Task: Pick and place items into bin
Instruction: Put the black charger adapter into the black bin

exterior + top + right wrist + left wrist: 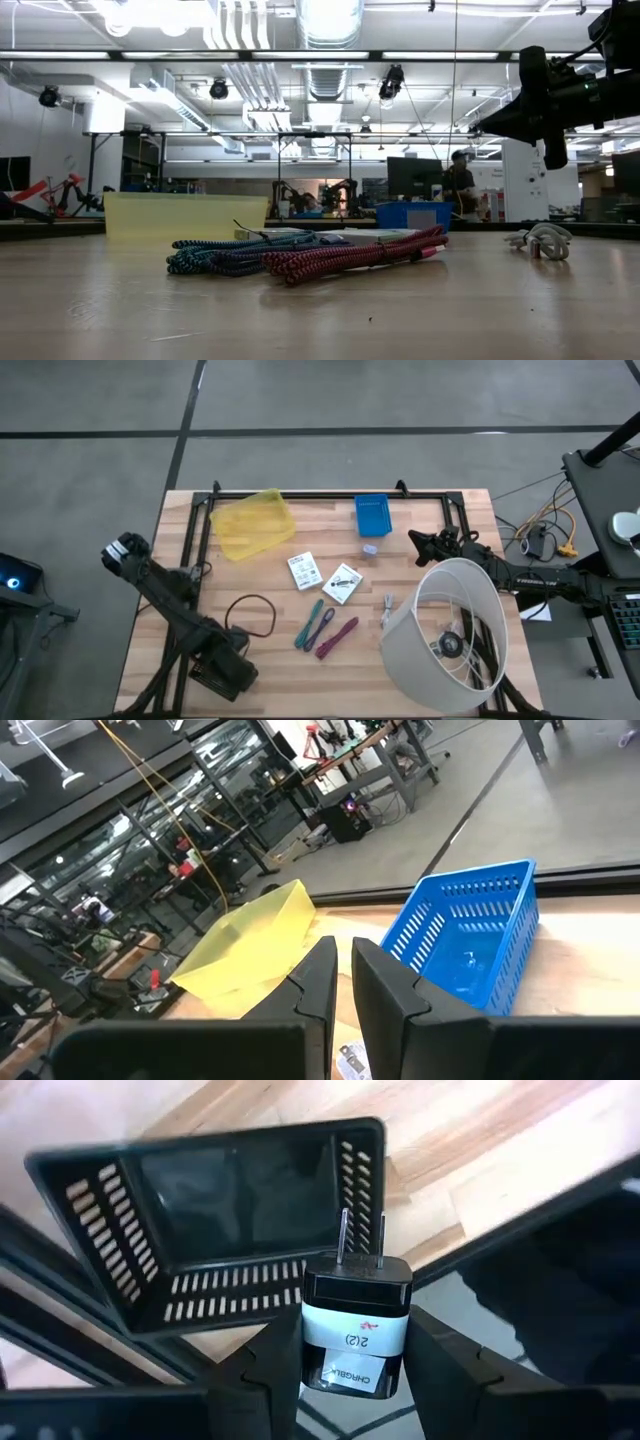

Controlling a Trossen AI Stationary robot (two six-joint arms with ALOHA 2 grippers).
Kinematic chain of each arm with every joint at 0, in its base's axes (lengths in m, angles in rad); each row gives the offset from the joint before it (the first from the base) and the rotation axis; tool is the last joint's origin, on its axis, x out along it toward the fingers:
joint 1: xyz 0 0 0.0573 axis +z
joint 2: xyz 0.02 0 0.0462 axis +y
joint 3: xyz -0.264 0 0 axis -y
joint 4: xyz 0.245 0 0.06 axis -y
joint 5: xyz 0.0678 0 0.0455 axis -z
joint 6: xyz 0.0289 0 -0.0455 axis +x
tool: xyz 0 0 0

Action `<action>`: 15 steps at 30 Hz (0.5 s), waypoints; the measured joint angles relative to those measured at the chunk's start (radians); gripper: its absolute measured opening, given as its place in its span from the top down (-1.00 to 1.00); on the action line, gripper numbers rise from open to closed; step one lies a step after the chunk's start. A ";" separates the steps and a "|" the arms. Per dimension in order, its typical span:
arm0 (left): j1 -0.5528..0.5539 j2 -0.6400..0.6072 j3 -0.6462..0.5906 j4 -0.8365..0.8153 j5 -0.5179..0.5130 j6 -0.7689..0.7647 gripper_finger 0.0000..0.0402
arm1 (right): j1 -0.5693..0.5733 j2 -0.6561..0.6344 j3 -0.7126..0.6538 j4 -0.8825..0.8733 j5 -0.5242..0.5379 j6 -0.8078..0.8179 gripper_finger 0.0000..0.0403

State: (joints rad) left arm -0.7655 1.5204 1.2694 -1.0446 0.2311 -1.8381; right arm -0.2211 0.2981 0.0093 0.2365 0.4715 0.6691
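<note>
Progress looks slight: most items lie loose mid-table, none yet seen inside a bin. Two packets [322,577] sit centre, with teal [312,625], purple [325,624] and magenta [338,637] cables toward six o'clock, a whitish cable at four. Left gripper [352,1370], at seven o'clock, is clamped on a charger [355,1323] over a black basket [215,1210]. Right gripper [342,982], jaws together and empty, hovers at two o'clock near the blue bin [372,514]; a yellow bin [252,523] waits at eleven.
</note>
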 joint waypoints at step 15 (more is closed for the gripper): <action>-0.038 0.099 -0.016 0.020 -0.118 -0.094 0.36 | 0.000 0.000 0.000 0.000 0.000 0.000 0.87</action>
State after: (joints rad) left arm -0.8031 1.6193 1.2530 -1.0246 0.1131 -1.9321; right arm -0.2211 0.2981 0.0093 0.2363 0.4713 0.6691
